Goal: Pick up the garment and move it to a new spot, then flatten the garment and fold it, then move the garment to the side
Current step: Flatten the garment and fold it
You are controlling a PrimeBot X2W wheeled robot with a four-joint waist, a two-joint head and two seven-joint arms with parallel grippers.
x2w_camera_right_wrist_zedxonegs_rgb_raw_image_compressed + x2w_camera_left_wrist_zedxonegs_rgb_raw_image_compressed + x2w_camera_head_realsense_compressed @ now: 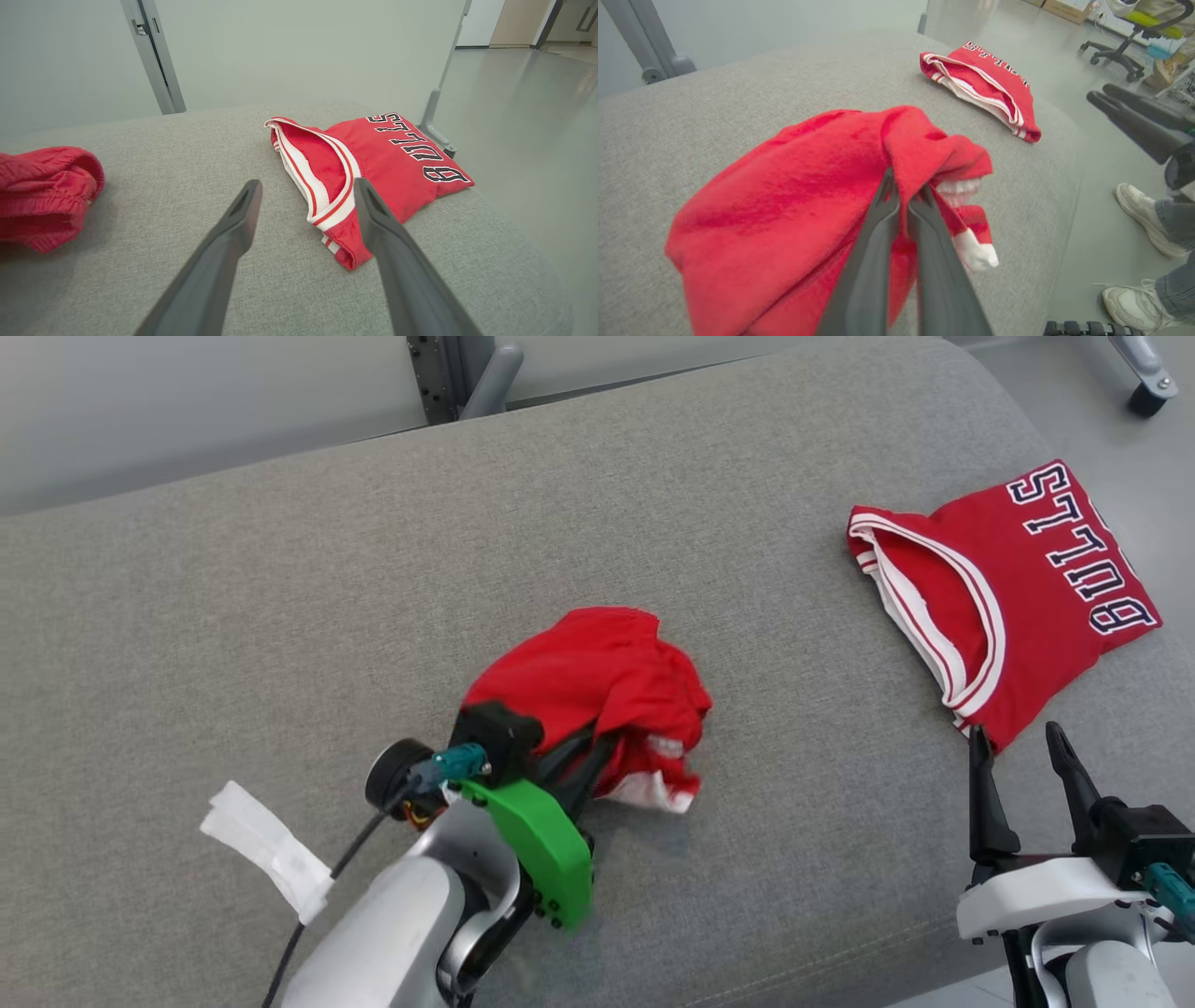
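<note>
Far left on the left arm's cable there's a scrap of white tape (266, 854). Next along, the left gripper (583, 761) has its jaws pinched tight on a fold of the crumpled red garment (597, 677), which sits bunched up around the middle of the worktop, white trim poking out on its right side. Over on the far right lies a folded Bulls jersey (1018, 588), flat near the edge. The right gripper (1016, 733) hangs just near of the jersey's near corner, jaws wide apart with nothing in them.
</note>
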